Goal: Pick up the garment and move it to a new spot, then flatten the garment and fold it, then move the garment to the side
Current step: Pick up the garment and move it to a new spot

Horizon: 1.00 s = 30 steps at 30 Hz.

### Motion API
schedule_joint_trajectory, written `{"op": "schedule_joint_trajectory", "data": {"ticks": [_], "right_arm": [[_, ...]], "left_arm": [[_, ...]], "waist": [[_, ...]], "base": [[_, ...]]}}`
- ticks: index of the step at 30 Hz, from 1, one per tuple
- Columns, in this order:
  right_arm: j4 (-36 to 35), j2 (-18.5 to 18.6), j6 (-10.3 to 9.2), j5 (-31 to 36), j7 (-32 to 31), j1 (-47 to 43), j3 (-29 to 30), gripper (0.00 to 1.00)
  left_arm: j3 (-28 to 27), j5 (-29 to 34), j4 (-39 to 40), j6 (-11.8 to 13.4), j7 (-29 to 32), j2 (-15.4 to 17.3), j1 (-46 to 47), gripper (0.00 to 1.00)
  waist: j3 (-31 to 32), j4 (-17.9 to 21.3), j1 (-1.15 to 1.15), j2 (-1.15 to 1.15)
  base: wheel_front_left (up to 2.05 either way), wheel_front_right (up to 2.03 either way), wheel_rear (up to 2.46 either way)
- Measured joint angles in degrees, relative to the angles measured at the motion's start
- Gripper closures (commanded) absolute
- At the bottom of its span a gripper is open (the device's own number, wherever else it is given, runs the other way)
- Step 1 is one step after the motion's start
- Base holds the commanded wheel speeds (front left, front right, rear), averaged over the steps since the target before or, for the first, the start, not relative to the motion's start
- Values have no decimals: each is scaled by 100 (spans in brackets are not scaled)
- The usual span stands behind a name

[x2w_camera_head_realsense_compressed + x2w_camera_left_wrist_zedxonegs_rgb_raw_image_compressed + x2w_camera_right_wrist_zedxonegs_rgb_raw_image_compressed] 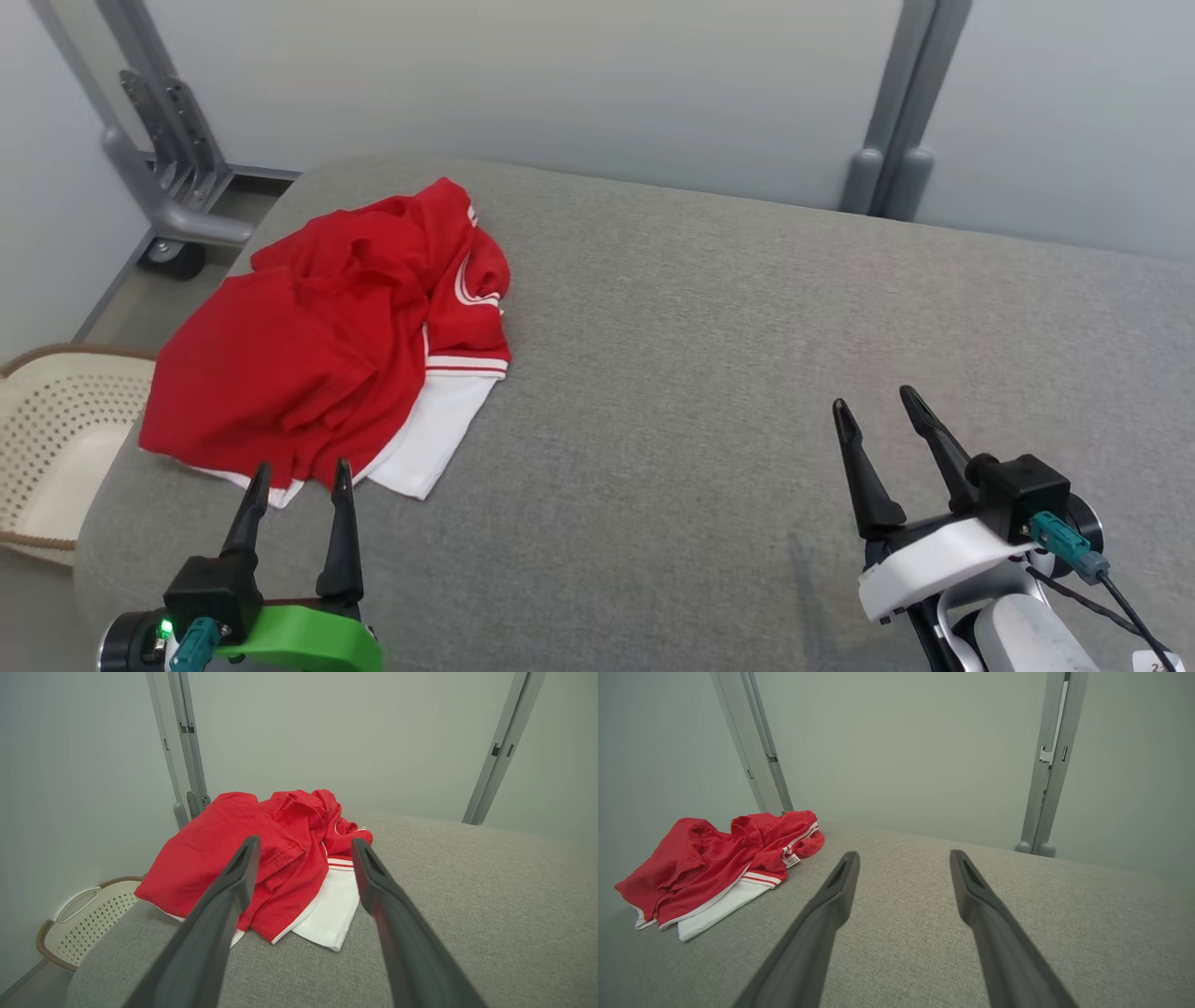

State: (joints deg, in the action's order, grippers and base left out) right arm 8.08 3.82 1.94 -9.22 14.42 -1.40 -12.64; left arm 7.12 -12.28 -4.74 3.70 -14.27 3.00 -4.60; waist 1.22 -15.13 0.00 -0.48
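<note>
A crumpled red-and-white cloth garment (pixel 317 345) lies in a loose heap on the left part of the grey fabric-covered tabletop (pixel 728 355), close to its rounded far-left corner. Red cloth lies bunched on top, and a flat white panel edged with red stripes pokes out at the near right side. In the right wrist view a small white label shows on the garment (pixel 705 858).

The left claw (pixel 302 465) has its two dark fingers spread apart and grips nothing. In the head view its tips reach the near hem of the garment; whether they touch the cloth I cannot tell. In the left wrist view the left claw (pixel 304 841) points straight at the garment (pixel 289 812).

The right claw (pixel 877 399) also stands spread and empty, over bare tabletop well apart from the garment, as the right wrist view shows too (pixel 904 854).

A cream perforated plastic basket with a brown rim (pixel 56 420) sits on the floor beside the tabletop's left edge. Grey metal posts (pixel 896 121) stand against the pale wall (pixel 560 84) behind
</note>
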Motion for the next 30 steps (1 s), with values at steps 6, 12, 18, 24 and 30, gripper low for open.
{"op": "schedule_joint_trajectory", "data": {"ticks": [6,12,18,24,30], "right_arm": [[-1,-8,-40,-31,0,1,140,0],[23,-40,-30,-31,1,-1,22,0],[43,-38,-30,-2,1,-2,7,0],[32,-29,-37,27,0,-2,69,0],[-54,18,-47,92,1,14,111,0]], "left_arm": [[69,-13,-12,-16,0,-1,0,0],[-27,-109,-26,-57,0,-12,-1,0],[-152,-169,-18,-57,0,-11,-6,0],[-145,-169,-5,-68,1,13,48,0],[-197,-216,-19,-153,250,229,845,0]], "waist": [[15,-459,0,0],[33,-858,0,0],[33,-837,0,0],[-40,-633,0,0],[-239,-486,0,0]], "base": [[0,0,0],[0,0,0],[0,0,0],[0,0,0],[0,0,0]]}}
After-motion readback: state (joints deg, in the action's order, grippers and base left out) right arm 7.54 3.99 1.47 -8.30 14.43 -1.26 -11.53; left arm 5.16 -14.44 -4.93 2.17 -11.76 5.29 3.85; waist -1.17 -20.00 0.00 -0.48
